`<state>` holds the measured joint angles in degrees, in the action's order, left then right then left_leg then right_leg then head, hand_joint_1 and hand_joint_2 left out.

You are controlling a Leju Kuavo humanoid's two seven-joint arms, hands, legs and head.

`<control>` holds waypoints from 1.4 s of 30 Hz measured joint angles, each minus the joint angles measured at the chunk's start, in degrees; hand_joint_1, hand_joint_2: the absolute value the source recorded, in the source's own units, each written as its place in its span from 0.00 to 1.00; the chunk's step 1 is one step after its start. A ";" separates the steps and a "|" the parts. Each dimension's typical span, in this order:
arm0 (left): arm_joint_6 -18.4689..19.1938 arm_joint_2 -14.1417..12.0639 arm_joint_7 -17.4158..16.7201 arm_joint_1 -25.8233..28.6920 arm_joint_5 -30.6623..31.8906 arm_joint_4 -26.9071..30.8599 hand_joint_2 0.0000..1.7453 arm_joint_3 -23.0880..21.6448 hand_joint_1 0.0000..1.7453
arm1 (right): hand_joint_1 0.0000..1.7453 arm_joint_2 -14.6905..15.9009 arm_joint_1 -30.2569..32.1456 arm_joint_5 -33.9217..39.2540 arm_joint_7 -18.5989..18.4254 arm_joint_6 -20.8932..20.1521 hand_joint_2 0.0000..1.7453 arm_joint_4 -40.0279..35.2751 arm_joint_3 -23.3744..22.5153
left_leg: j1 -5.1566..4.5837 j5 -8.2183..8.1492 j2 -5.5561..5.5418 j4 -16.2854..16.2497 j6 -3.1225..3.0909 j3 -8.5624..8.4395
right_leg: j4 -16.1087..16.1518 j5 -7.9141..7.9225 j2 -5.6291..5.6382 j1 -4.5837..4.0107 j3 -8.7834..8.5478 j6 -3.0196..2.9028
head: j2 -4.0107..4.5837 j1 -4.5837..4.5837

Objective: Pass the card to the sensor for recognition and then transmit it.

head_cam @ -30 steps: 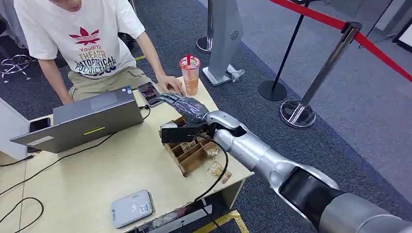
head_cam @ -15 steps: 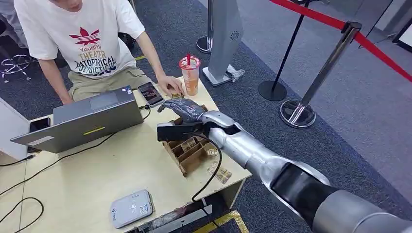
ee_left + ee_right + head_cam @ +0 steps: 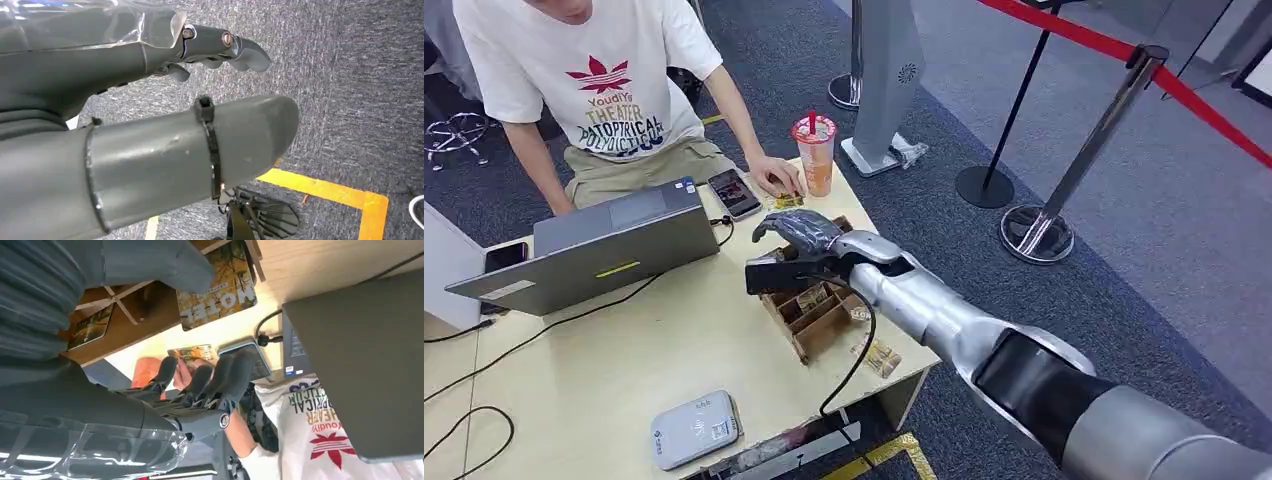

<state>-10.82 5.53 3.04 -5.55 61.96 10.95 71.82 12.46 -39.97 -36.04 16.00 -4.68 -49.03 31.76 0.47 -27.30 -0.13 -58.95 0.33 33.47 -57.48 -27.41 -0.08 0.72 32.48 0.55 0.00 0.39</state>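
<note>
i have the right hand (image 3: pixel 796 230) over the wooden tray (image 3: pixel 816 320) on the bench (image 3: pixel 604 370), fingers (image 3: pixel 200 380) apart and holding nothing. cards lie in the tray below. i should lower slowly and pinch one by its edge. left hand (image 3: pixel 150 45) hangs empty, fingers apart.

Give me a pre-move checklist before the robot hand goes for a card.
1. Right robot hand free: ok, fingers apart, holding nothing.
2. Hand above the wooden card box: ok.
3. Card available in a compartment: ok.
4. Grey sensor unobstructed: ok, lying at the table's near edge.
5. Person's hand clear of the reach: cannot tell, it rests close beyond the fingertips.
</note>
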 joint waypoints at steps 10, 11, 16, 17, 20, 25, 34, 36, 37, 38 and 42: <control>0.02 0.00 0.00 0.02 0.00 0.00 0.00 0.00 0.00 | 0.51 0.00 -0.68 0.09 0.31 -0.07 1.00 2.23 0.61 | 0.00 0.00 0.00 0.00 0.00 0.00 | 0.00 0.00 0.00 0.00 0.01 0.00 | 0.00 0.00; 0.02 0.00 0.00 0.02 0.00 0.00 0.00 0.00 0.00 | 0.52 0.00 -0.75 0.09 0.33 -0.07 1.00 2.41 0.63 | 0.00 0.00 0.00 0.00 0.00 0.00 | 0.00 0.00 0.00 0.00 0.01 0.00 | 0.00 0.00; 0.02 0.00 0.11 0.02 0.00 0.00 0.00 0.00 0.00 | 0.51 0.02 -1.10 0.09 0.48 -0.07 1.00 3.35 0.72 | 0.00 0.00 0.00 0.00 0.00 -0.01 | 0.00 0.00 0.00 0.00 0.01 0.00 | 0.00 0.00; 0.04 0.00 0.13 0.02 0.02 0.00 0.00 0.00 0.00 | 0.50 0.02 -1.13 0.09 0.53 -0.07 1.00 3.52 0.72 | 0.00 0.00 0.00 0.00 0.00 -0.01 | 0.00 0.00 0.00 0.00 0.01 0.00 | 0.00 0.00; 0.04 -0.02 0.15 0.02 0.02 0.00 0.00 0.00 0.00 | 0.51 0.02 -1.27 0.18 0.68 -0.07 1.00 3.96 0.79 | 0.00 0.00 0.01 0.00 0.00 -0.01 | 0.00 0.00 0.01 0.00 0.01 0.00 | 0.00 0.00; 0.09 -0.04 0.15 0.03 0.02 0.00 0.00 0.00 0.00 | 0.51 0.07 -1.39 0.24 0.88 -0.07 1.00 4.51 0.96 | 0.00 0.00 0.00 0.00 0.00 -0.01 | 0.00 0.00 0.01 0.00 0.01 0.00 | 0.00 0.00; 0.09 -0.04 0.15 0.08 0.20 0.00 0.00 0.00 0.00 | 0.76 0.44 -1.53 0.35 0.96 -0.02 1.00 4.96 1.03 | 0.00 0.00 0.00 0.00 0.00 -0.01 | 0.00 0.00 0.00 0.00 0.01 0.00 | 0.00 0.00; 0.09 -0.04 0.15 0.08 0.28 0.00 0.00 0.00 0.00 | 0.79 0.57 -1.63 0.44 0.98 -0.02 1.00 5.05 1.03 | 0.00 0.00 0.00 0.00 0.00 -0.01 | 0.00 0.00 0.00 0.00 0.01 0.00 | 0.00 0.00; 0.09 -0.04 0.15 0.08 0.31 0.00 0.00 0.00 0.00 | 0.79 0.66 -1.63 0.63 1.03 -0.02 1.00 5.07 1.03 | 0.00 0.00 0.00 0.00 0.00 -0.01 | 0.00 0.00 0.00 0.00 0.01 0.00 | 0.00 0.02; 0.09 -0.04 0.15 0.07 0.35 0.00 0.00 0.00 0.00 | 0.79 0.70 -1.66 0.74 1.05 -0.02 1.00 5.07 1.03 | 0.00 0.00 0.00 -0.01 0.00 -0.01 | 0.00 0.00 0.00 0.00 0.01 0.00 | 0.00 0.00; 0.09 -0.07 0.15 0.04 0.42 0.00 0.00 0.00 0.00 | 0.84 1.01 -1.68 0.98 1.23 0.00 1.00 5.14 1.05 | 0.00 0.00 0.01 -0.01 0.00 -0.01 | 0.00 0.00 0.01 0.00 0.01 0.00 | 0.00 0.00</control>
<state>-10.73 5.46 3.19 -5.51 62.38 10.95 71.82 13.46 -41.65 -35.06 17.22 -4.68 -43.89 32.81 0.46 -27.30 -0.12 -58.96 0.33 33.46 -57.48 -27.41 -0.07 0.72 32.49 0.55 0.00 0.39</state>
